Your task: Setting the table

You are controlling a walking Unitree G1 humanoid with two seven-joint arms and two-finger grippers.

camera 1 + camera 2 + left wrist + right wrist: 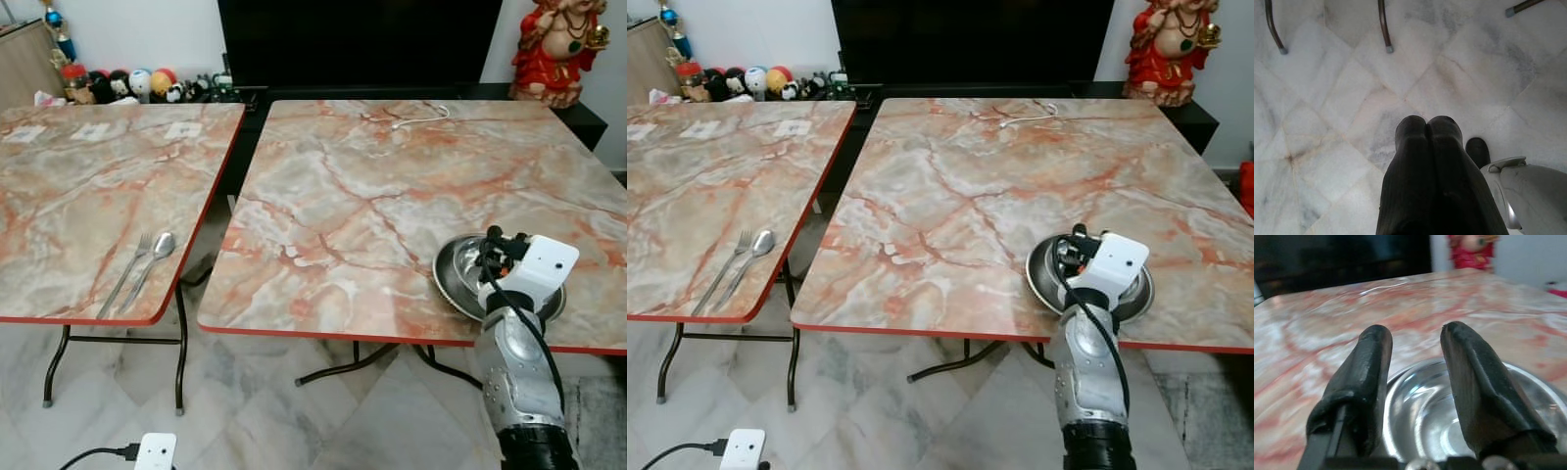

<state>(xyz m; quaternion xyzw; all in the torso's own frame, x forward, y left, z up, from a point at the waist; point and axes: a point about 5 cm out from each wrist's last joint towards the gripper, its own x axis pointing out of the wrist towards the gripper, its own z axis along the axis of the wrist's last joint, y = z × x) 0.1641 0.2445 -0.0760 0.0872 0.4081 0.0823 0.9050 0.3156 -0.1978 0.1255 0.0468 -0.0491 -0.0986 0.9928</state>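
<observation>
— What's the count out there?
— Two marble-topped tables: the left table (69, 186) and the right table (392, 206). One fork (125, 272) and one spoon (149, 266), side by side near the left table's front edge.
— Dishes?
— One steel bowl (460, 274) on a steel plate, near the middle of the right table's front edge. One white cable (421, 117) at its far edge.

Both head views were evenly and brightly lit and sharp throughout, with soft sheen seen on the marble-patterned tabletops (392, 196) and faint shadows cast beneath them on the pale floor (245, 411). In the right wrist view the near black fingers (1474, 382) were rendered soft and the background blurred, while bright reflections were caught inside the steel bowl (1420, 421). The left wrist view was dimmer, its closed fingers (1435, 186) shown dark and almost featureless against well-lit floor tiles (1327, 98).
</observation>
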